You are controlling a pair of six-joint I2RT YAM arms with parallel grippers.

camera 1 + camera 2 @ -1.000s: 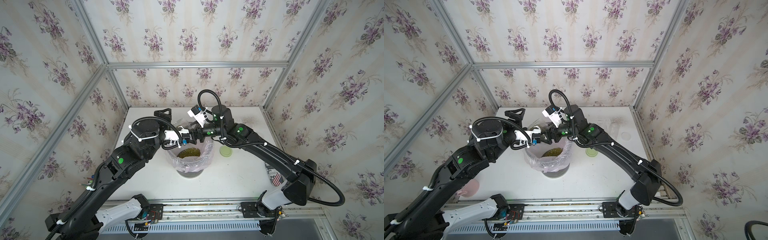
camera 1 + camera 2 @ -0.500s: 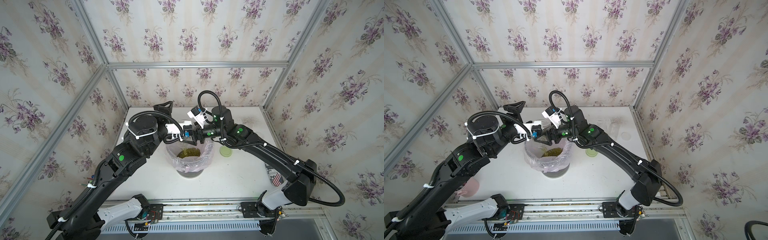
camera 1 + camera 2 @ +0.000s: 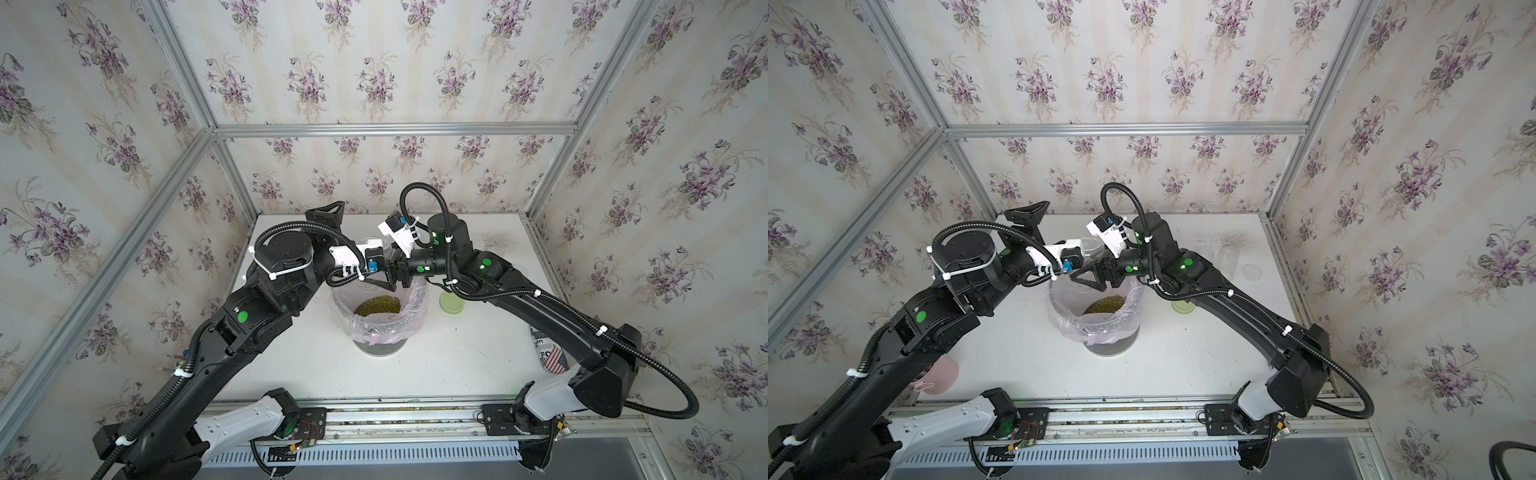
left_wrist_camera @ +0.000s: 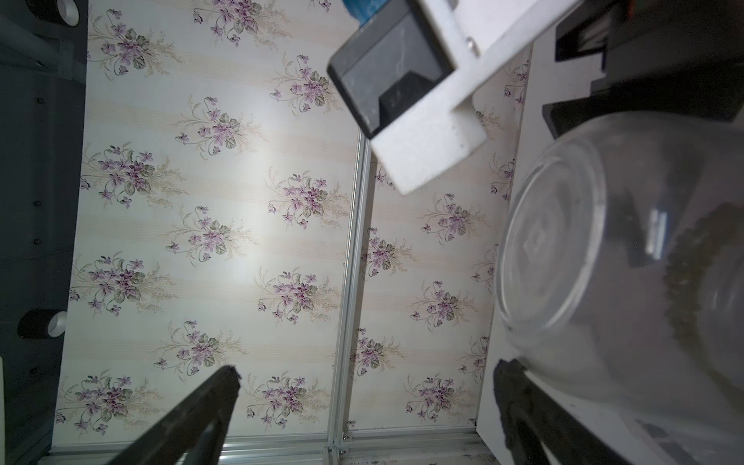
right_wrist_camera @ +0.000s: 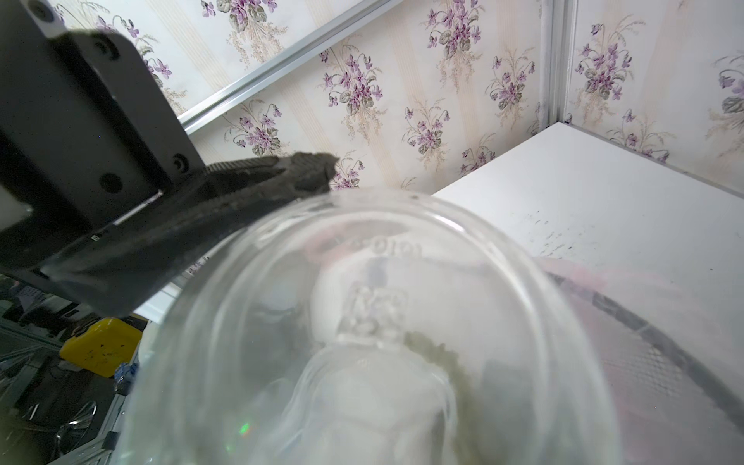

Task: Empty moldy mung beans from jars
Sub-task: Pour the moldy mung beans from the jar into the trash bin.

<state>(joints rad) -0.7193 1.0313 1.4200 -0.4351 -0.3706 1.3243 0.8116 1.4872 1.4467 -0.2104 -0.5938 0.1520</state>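
My right gripper (image 3: 384,278) is shut on a clear jar (image 5: 382,322), held tipped above the bin (image 3: 409,328) that is lined with a pink bag. The jar's base rim (image 3: 371,242) shows behind the left wrist camera. A heap of olive-green mung beans (image 3: 377,306) lies in the bin (image 3: 1100,328), and olive grains show through the glass. My left gripper (image 4: 368,372) is open with nothing between its fingers. One of its fingers (image 5: 257,181) lies against the edge of the jar's base (image 4: 551,261). Another finger (image 3: 328,210) points toward the back wall.
A pale green lid (image 3: 452,302) lies on the white table right of the bin. A printed packet (image 3: 548,353) sits by the right arm's base and a pink cup (image 3: 942,374) at the front left. Papered walls enclose three sides.
My left gripper has risen from beside the bin's rim and moved back toward the jar's base, staying open. The right gripper and jar have hardly moved.
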